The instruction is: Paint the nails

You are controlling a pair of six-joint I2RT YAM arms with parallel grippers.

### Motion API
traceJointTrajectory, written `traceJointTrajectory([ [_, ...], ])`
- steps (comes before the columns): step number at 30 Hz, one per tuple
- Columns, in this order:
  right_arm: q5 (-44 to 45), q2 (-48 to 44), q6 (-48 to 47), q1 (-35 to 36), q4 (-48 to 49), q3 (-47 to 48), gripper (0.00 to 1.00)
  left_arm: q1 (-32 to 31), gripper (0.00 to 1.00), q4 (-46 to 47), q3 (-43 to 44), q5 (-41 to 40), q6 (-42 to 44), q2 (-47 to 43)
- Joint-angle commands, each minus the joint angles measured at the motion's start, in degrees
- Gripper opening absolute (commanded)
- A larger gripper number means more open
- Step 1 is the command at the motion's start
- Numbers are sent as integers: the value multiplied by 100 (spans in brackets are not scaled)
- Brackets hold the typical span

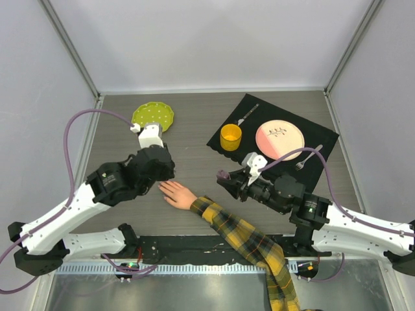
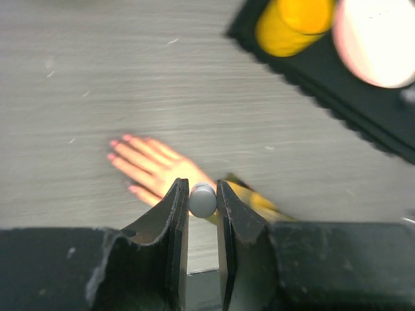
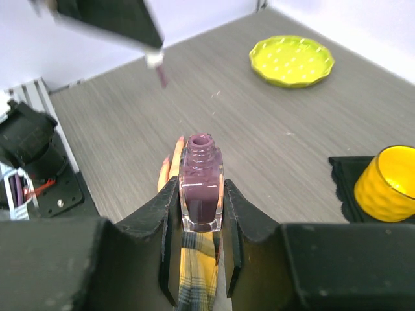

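Note:
The pale mannequin hand lies flat on the table, fingers pointing left, with its yellow-and-black plaid sleeve running to the near edge. Its nails show as tiny pink tips, blurred, in the left wrist view. My left gripper is shut on the white brush cap and hovers near the hand's fingertips. The dark brush tip hangs below it. My right gripper is shut on the open purple polish bottle, held upright right of the hand.
A yellow-green plate sits at the back left. A black mat at the back right holds a yellow cup, a pink plate and two forks.

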Motion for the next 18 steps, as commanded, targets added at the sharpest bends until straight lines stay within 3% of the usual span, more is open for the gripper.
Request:
traceJointTrajectory([
  [1,476,-395,-77,28,500,-80,1,65,0,-218,-1078,-1099,-958,-540],
  [7,820,-458,-147,19,649,-212,1,100,0,-473,-2256,-1496,-2119,-1183],
  [18,635,-106,-156,-157,781,-160,1,162,0,-61,-3197,-1346,-2595,-1105],
])
